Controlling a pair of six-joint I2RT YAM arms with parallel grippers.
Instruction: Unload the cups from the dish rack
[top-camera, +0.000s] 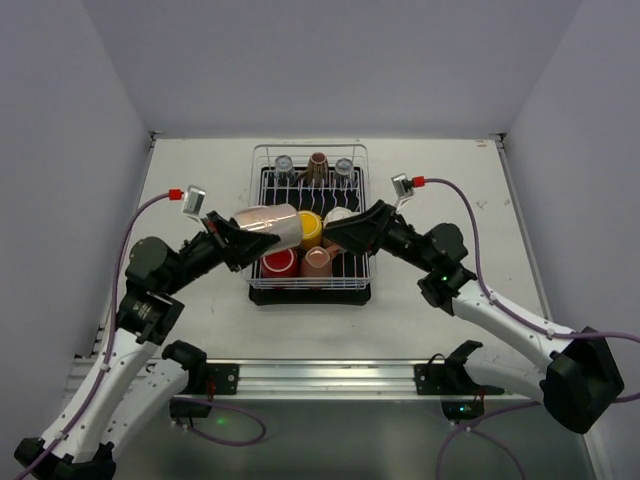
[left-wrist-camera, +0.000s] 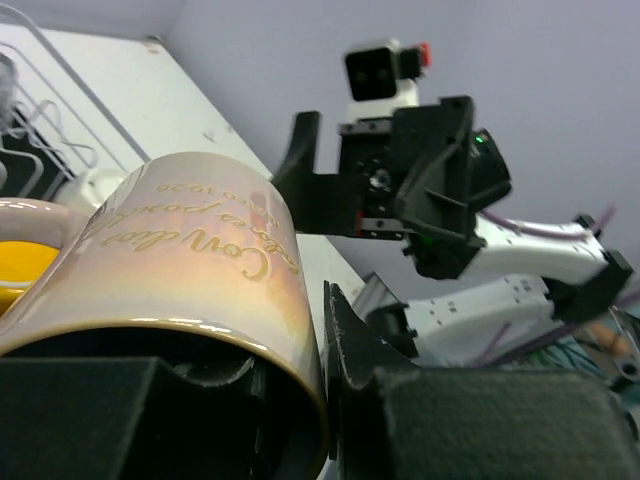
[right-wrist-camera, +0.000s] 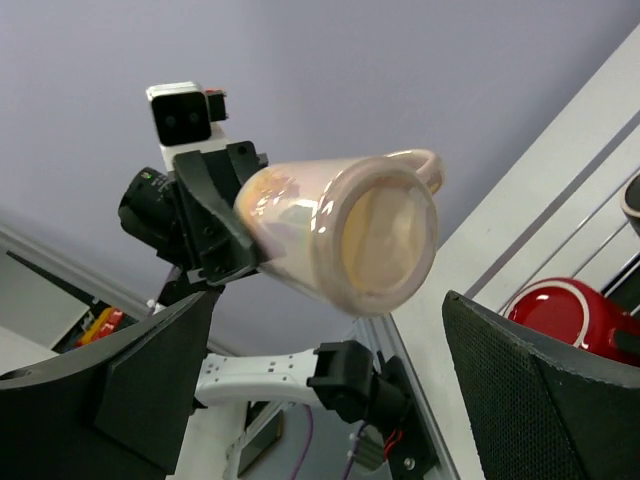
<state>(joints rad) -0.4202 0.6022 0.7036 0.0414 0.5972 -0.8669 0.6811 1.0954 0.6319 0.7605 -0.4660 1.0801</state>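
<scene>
Left gripper (top-camera: 232, 236) clamps the mug (top-camera: 268, 226) by its rim, long axis level, base pointing at the wide-open right gripper (top-camera: 338, 233).

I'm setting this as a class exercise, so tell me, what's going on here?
The left gripper is shut on the rim of a pearly pink mug, holding it on its side above the left part of the dish rack. The right gripper stands open facing the mug, holding nothing. A red cup, a yellow cup and others sit in the rack, not yet unloaded.
</scene>
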